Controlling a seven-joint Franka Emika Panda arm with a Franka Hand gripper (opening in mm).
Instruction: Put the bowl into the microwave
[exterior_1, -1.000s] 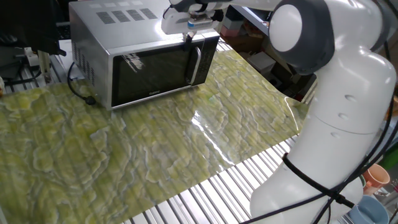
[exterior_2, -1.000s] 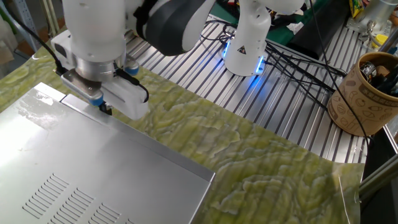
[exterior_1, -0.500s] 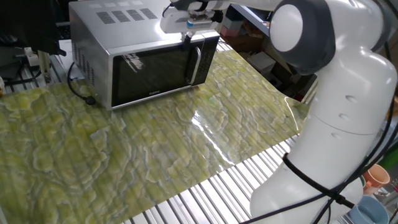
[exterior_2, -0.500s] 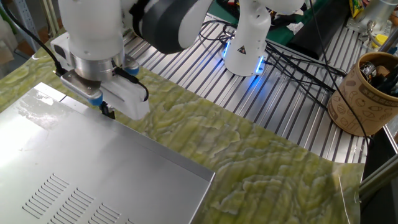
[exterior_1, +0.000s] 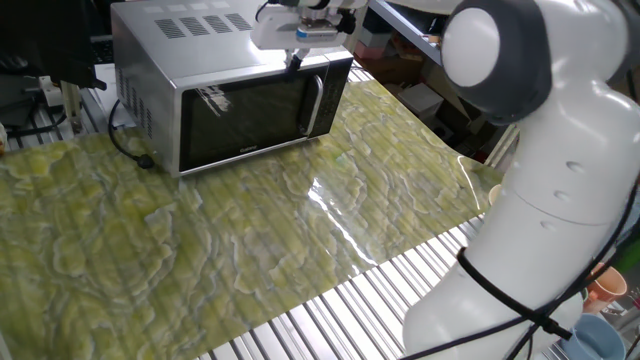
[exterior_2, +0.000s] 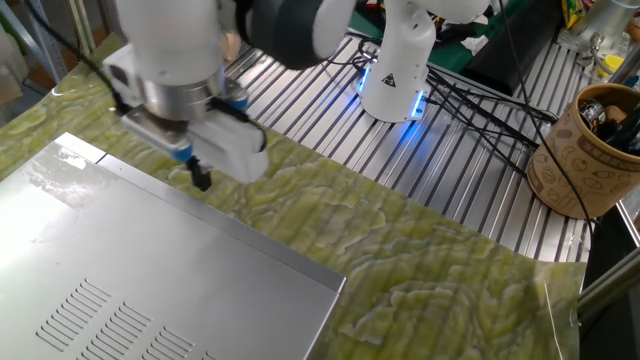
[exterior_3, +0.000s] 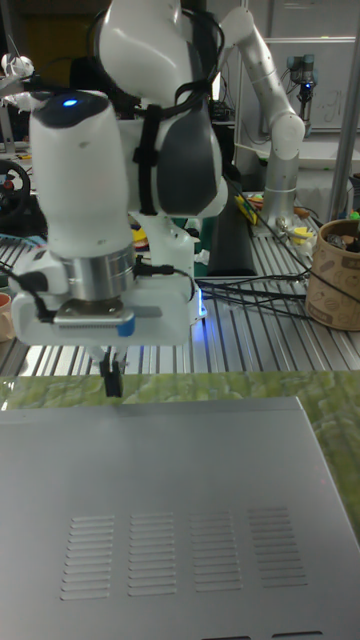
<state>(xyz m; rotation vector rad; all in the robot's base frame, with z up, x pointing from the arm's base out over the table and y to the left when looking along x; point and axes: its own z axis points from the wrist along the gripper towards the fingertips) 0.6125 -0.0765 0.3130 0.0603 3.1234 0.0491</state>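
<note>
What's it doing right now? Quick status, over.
Gripper above the microwave top front edge, fingers look shut, holding nothing. Microwave door closed. Bowl's edge just in sight beside the arm.

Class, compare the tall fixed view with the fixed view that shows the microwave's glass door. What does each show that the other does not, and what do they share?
Of the two, only the tall fixed view shows the brown cardboard cup on the slatted metal table and a second white robot arm behind. Only the door-side fixed view shows the large silver microwave's dark glass door, shut. Both show the green marbled mat, the silver microwave's vented top and the claw poised at its edge. Only the door-side view shows a bowl's edge, beside the arm.
</note>
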